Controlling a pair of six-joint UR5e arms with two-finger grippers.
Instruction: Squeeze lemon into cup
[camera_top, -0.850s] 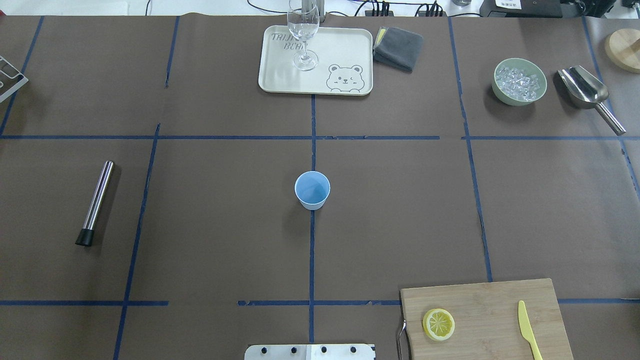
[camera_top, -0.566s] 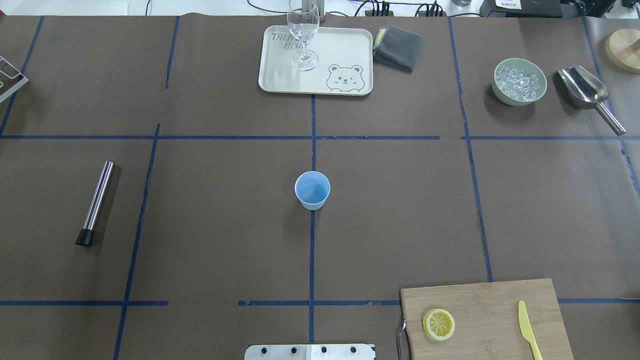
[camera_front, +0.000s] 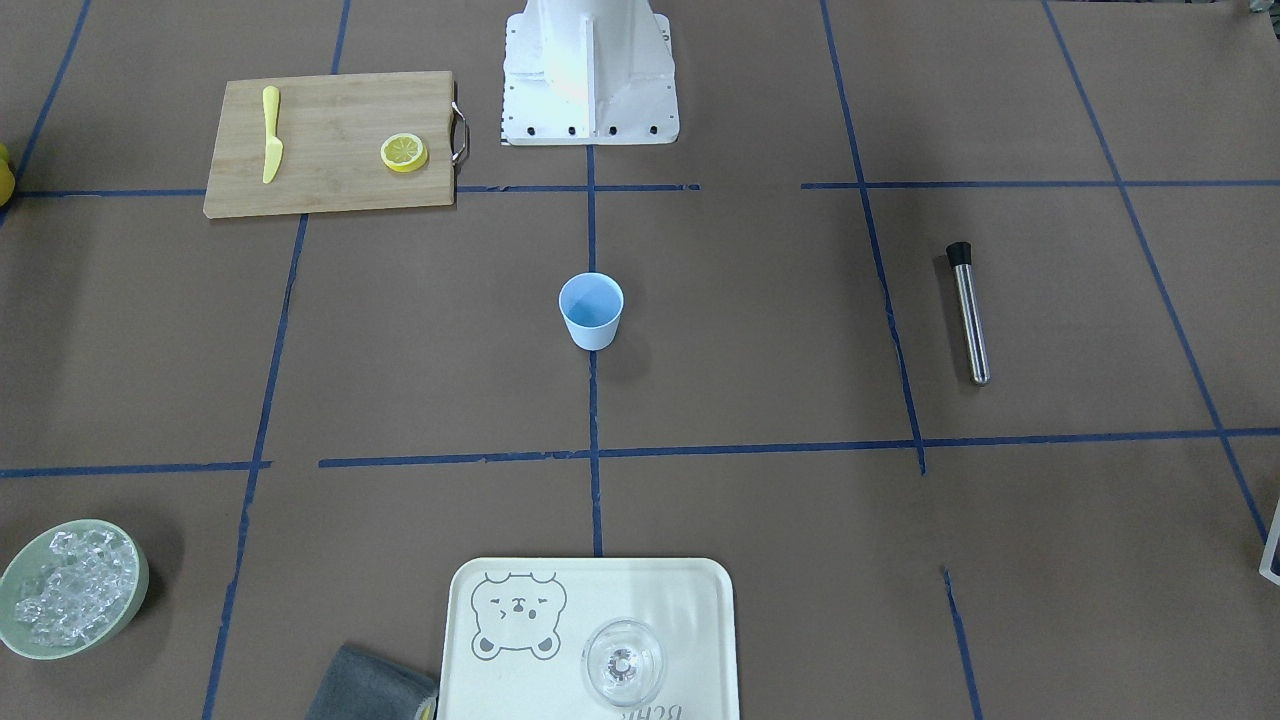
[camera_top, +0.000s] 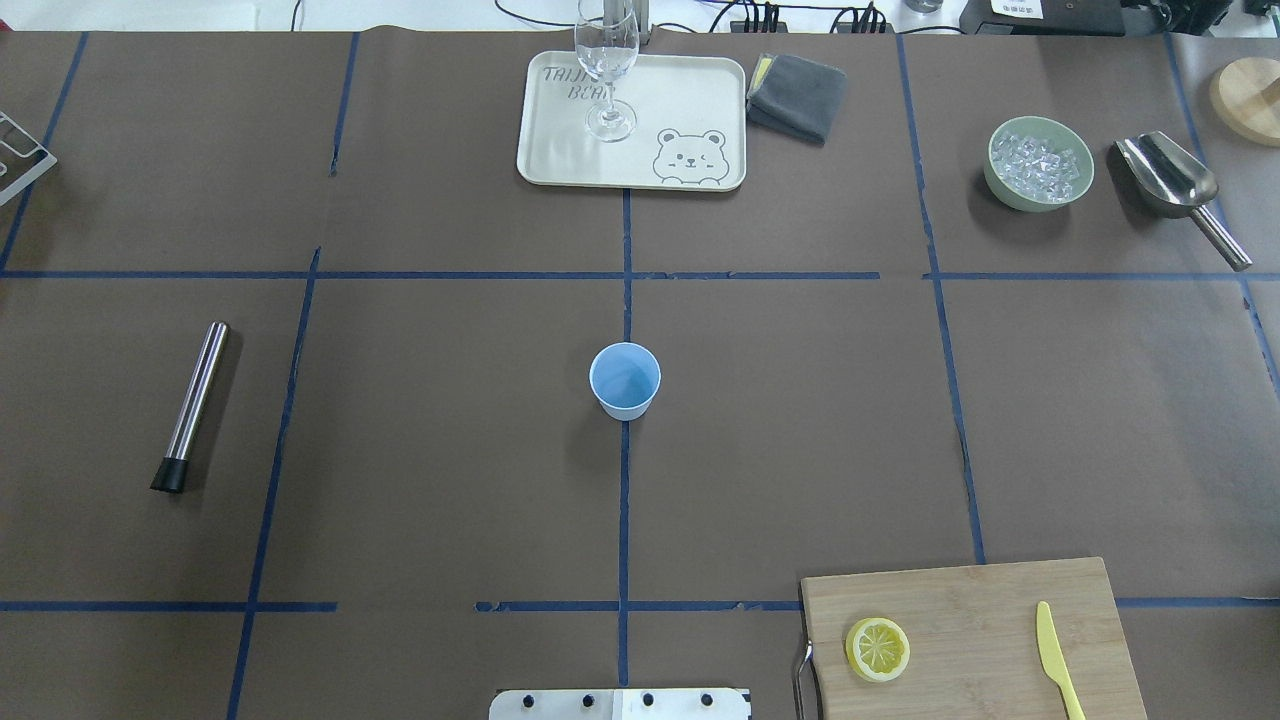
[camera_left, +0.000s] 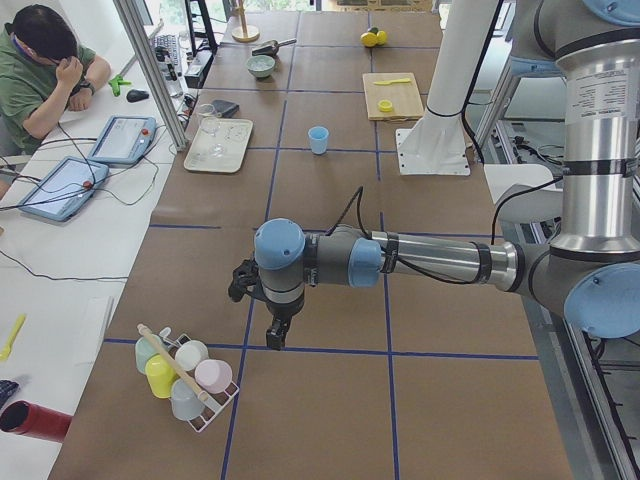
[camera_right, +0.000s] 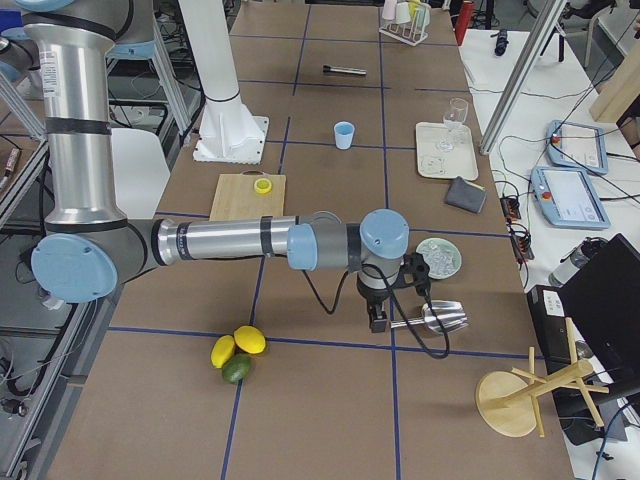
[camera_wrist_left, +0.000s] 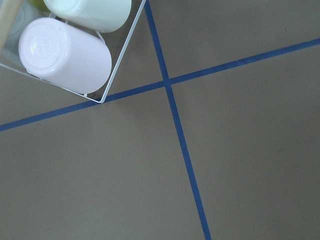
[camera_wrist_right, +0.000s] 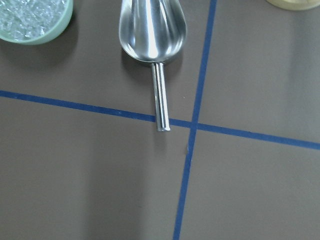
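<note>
The lemon is a thick cut piece lying flat on the left part of a wooden cutting board at the near right of the table. The light-blue cup stands upright at the table's centre, with nothing visible inside it. Neither arm reaches into the overhead or front-facing views. My left gripper hangs over the table's far left end beside a rack of cups. My right gripper hangs over the far right end by a steel scoop. I cannot tell whether either is open or shut.
A yellow plastic knife lies on the board's right side. At the back are a cream tray with a wine glass, a grey cloth, a green bowl of ice and the scoop. A steel rod lies at the left.
</note>
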